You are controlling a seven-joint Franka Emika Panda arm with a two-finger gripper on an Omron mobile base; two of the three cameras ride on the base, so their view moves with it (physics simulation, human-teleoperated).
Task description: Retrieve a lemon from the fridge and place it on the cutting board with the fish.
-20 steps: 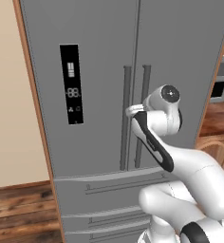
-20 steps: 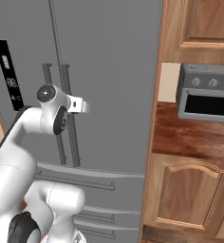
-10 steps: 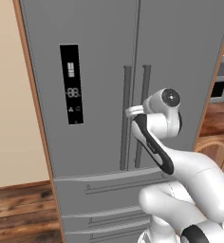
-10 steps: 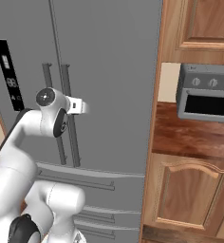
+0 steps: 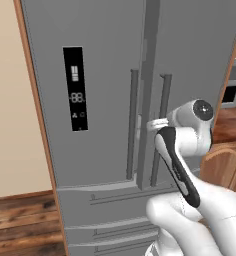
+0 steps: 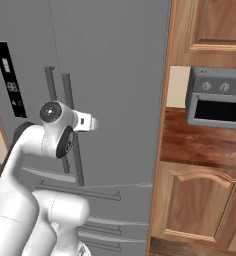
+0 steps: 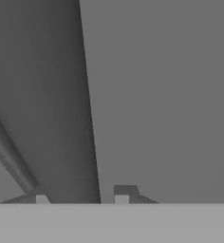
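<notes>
fridge: tall grey French-door fridge (image 5: 105, 75) w/ black display panel (image 5: 75, 88) on left door, drawers below; stood right in front of the base. Right door looked slightly ajar; lemon presumably inside, not visible; cutting board and fish not visible either.

cabinets: brown wood cabinets (image 6: 200, 200) to the right of fridge, w/ dark wood counter (image 6: 200, 145) on top.

toaster oven: small grey toaster oven (image 6: 217, 100) sat on that counter, well apart from the arm.

handles: two vertical grey bar handles (image 5: 162, 125) either side of the door seam. Judged stiff, fixed, smooth metal; likely slippery for small pads. Best hold approx mid-height on right-door bar, fingers either side, then pull along the door's arc. Door prob heavy-ish, seal resists at first.

pincer: two-finger pincer (image 7: 80, 194) at the fridge front, close to the seam betw. doors; in the left base view the hand (image 5: 157, 125) sat just beside the right bar. Finger tips (image 7: 122, 193) stood apart, right bar betw. them. Can't tell if touching the door.

step (judgement): pulling right door open; door only just ajar, task early.
</notes>
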